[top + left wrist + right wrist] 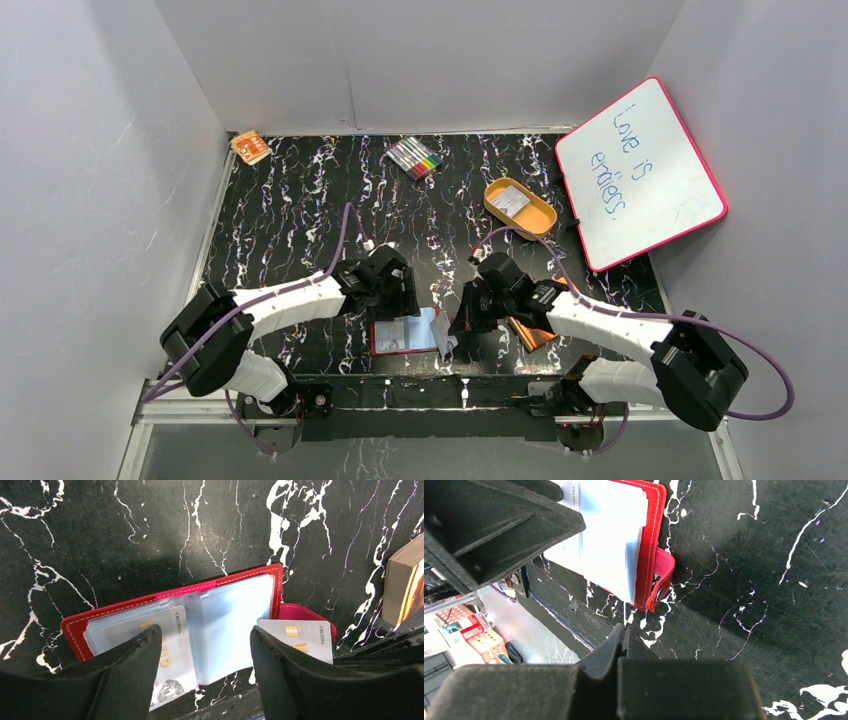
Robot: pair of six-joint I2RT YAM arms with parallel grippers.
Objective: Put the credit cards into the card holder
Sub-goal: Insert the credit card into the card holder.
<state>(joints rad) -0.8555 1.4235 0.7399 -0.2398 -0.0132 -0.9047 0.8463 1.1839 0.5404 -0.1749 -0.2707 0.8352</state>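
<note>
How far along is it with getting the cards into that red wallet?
Partway. The card holder lies open with one credit card on its left page, maybe not fully tucked. The right gripper pinches a second card beside it; the left gripper hovers open over the clear sleeves. That card is left to insert.

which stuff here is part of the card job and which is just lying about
Job: open dark-red leather-look folding card holder; whitish plastic credit cards, one pinched by the right gripper.
Lying about: orange oval tray; coloured marker pens; pink-framed whiteboard; orange booklet; small orange box.
</note>
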